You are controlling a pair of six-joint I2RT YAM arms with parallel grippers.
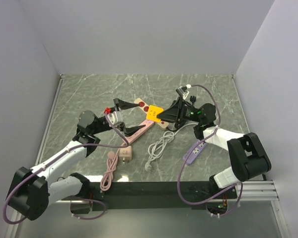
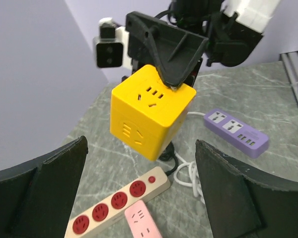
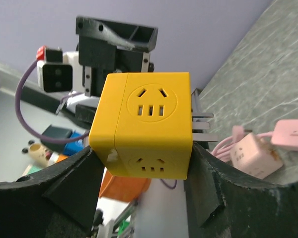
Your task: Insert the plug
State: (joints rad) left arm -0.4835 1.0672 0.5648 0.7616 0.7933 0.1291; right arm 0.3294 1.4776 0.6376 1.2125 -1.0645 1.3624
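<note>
The yellow cube plug [image 1: 154, 113] hangs above the table, pinched in my right gripper [image 1: 162, 115]. In the right wrist view the plug [image 3: 144, 126] sits between both black fingers [image 3: 59, 193], and its metal prongs [image 3: 201, 124] stick out to the right. My left gripper [image 1: 120, 115] is open and empty, facing the plug from the left. In the left wrist view the plug [image 2: 151, 111] floats beyond the open left gripper [image 2: 141, 144], above the button end of a beige power strip with red sockets [image 2: 119, 201].
The beige strip [image 1: 145, 105] lies diagonally under the plug. A pink strip [image 1: 139, 130] lies beside it, with a pink adapter and cord [image 1: 125, 154] nearer me. A purple power strip [image 1: 194, 151] and a coiled white cable [image 1: 159, 146] lie to the right.
</note>
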